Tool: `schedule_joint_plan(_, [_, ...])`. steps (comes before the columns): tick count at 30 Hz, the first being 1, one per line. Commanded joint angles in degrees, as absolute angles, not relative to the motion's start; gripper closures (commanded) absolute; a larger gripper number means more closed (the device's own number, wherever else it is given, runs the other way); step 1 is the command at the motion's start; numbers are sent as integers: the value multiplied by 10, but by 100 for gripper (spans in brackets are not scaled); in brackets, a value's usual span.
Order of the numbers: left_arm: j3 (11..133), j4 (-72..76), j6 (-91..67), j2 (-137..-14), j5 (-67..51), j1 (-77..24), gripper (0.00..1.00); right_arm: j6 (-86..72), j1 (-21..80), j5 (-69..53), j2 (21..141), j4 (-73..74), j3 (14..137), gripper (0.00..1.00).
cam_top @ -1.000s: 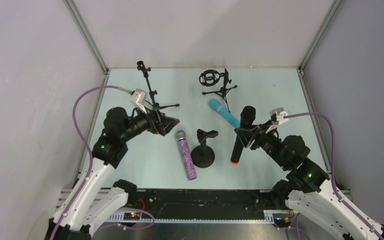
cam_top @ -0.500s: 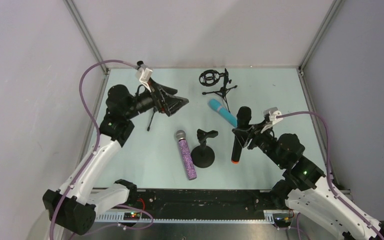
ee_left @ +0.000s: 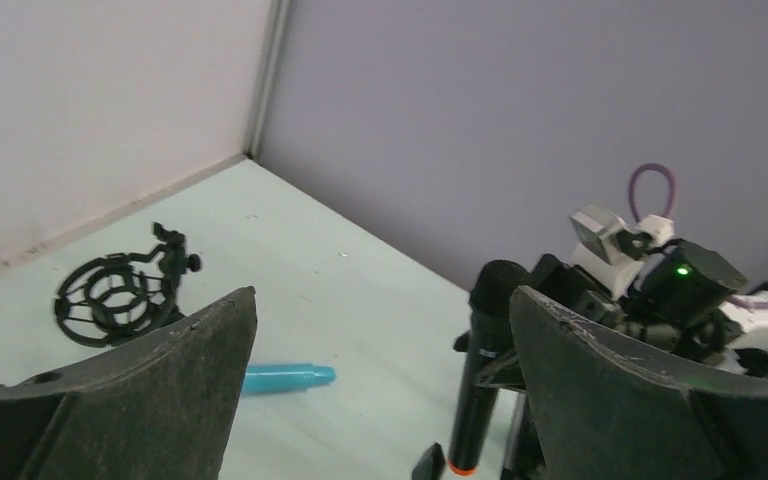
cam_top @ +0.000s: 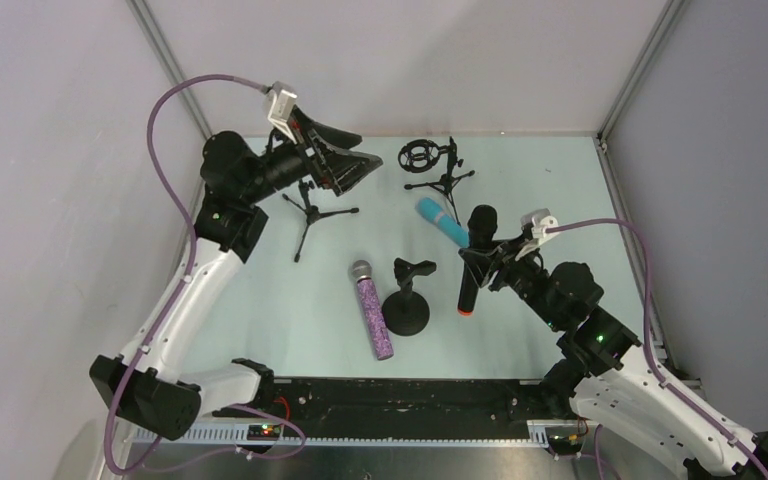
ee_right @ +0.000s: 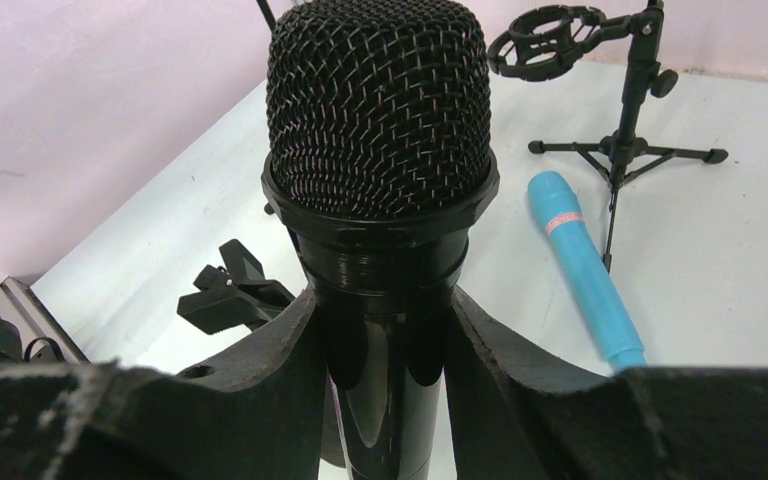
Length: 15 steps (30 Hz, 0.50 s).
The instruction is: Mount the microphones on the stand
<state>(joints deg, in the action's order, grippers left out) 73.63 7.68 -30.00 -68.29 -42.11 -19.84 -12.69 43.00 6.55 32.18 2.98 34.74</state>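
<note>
My right gripper [cam_top: 477, 262] is shut on the long black microphone [cam_top: 472, 268] just below its mesh head and holds it near upright, orange-red ring down, right of the round-base clip stand [cam_top: 406, 300]. In the right wrist view the mesh head [ee_right: 380, 110] fills the middle between my fingers [ee_right: 260, 370]. The purple glitter microphone [cam_top: 372, 312] lies left of that stand. The turquoise microphone [cam_top: 446, 222] lies behind, and also shows in the right wrist view [ee_right: 585, 262] and the left wrist view [ee_left: 286, 378]. My left gripper [cam_top: 368, 150] is open, empty and raised high at the back left.
A thin tripod stand [cam_top: 306, 205] stands below the left gripper. A tripod stand with a round shock mount [cam_top: 422, 156] stands at the back centre. Grey walls enclose the mat on three sides. The left wrist view looks across at the right arm [ee_left: 685, 285].
My left arm has risen and swung back, away from the thin tripod stand, still open. My right gripper has carried the black microphone slightly left toward the round-base stand.
</note>
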Motion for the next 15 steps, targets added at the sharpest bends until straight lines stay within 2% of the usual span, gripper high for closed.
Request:
schedule_joint_plan(1, [706,89,-251,-642,-366,-195,0,-106,428,66,316,-29,355,100])
schedule_joint_plan(6, [639,91,-127,-590,-348,-196,0,-92,428,75,318,-23,355,100])
schedule_joint_plan(11, [559,94,13,-547,-418,-206,0,-103,427,121,333,-37,355,100])
schedule_joint_plan(15, [508,95,62,-536,-439,-227,0,-93,424,135,343,-74,348,100])
